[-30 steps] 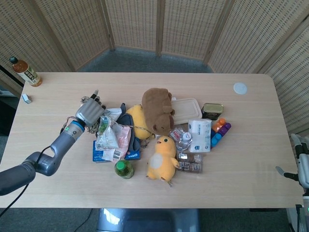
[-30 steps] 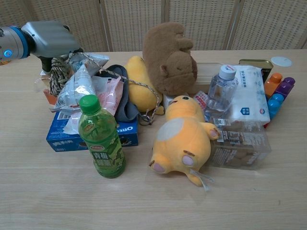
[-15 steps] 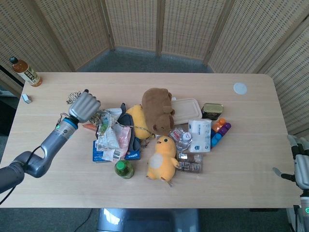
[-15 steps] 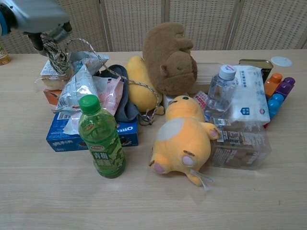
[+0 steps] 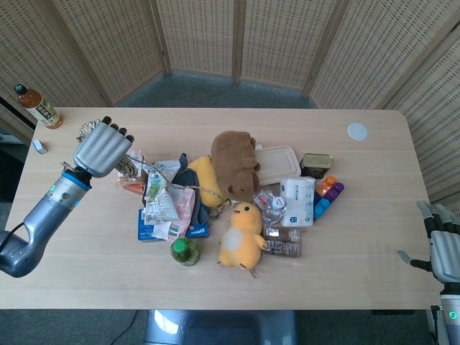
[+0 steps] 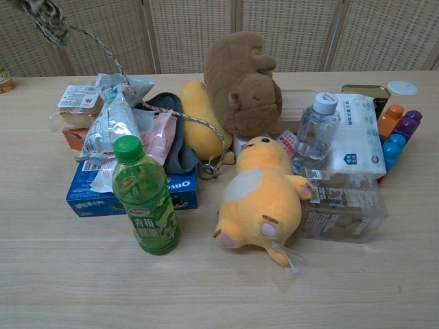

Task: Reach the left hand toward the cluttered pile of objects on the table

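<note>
The left hand [image 5: 103,146] hangs above the worktop [image 5: 86,237] at the left edge of the pile [image 5: 237,198], fingers curled around a bundle of braided rope [image 6: 42,19] trailing into the clutter, so the reach looks made and next comes drawing the rope free without dragging the snack packets [image 6: 113,127].

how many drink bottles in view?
3: green-capped green tea bottle at pile's front; clear plastic water bottle beside the tissue pack; amber bottle at far-left table corner. Others may be buried.
</note>
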